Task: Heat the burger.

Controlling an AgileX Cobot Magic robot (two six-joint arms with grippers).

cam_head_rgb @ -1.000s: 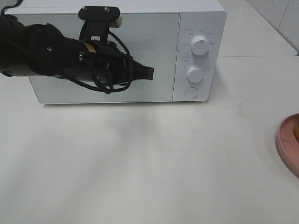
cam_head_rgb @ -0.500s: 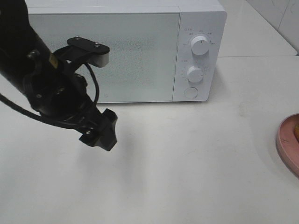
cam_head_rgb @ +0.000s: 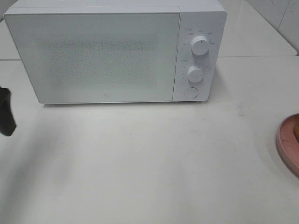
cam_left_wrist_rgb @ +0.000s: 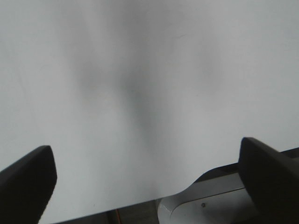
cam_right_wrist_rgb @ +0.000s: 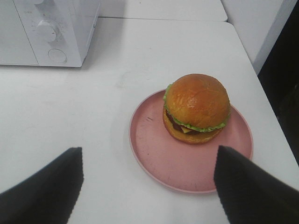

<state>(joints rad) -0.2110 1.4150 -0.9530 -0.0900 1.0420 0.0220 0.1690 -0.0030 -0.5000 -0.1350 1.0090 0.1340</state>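
Observation:
The burger point(cam_right_wrist_rgb: 196, 107), with a glossy brown bun and a green lettuce frill, sits on a pink plate point(cam_right_wrist_rgb: 187, 163) right of the microwave point(cam_head_rgb: 107, 51), whose door is shut. In the right wrist view my right gripper point(cam_right_wrist_rgb: 147, 189) hovers short of the plate, open, with both dark fingers point(cam_right_wrist_rgb: 42, 191) apart from the burger. My left gripper point(cam_left_wrist_rgb: 149, 179) is open over bare table, nothing between its fingers point(cam_left_wrist_rgb: 28, 182). In the high view only a dark tip of the left gripper point(cam_head_rgb: 5, 112) shows at the left edge.
The pink plate's rim point(cam_head_rgb: 287, 144) pokes in at the high view's right edge. The microwave panel carries two knobs point(cam_head_rgb: 200, 45) and a round button point(cam_head_rgb: 190, 92). A white table point(cam_head_rgb: 149, 163) spreads in front. A grey-white piece point(cam_left_wrist_rgb: 210, 205) lies past the table edge.
The left arm has pulled away from the microwave door, down and leftward to the view's left edge, and its jaws have opened. The door stays shut; the plate has not moved.

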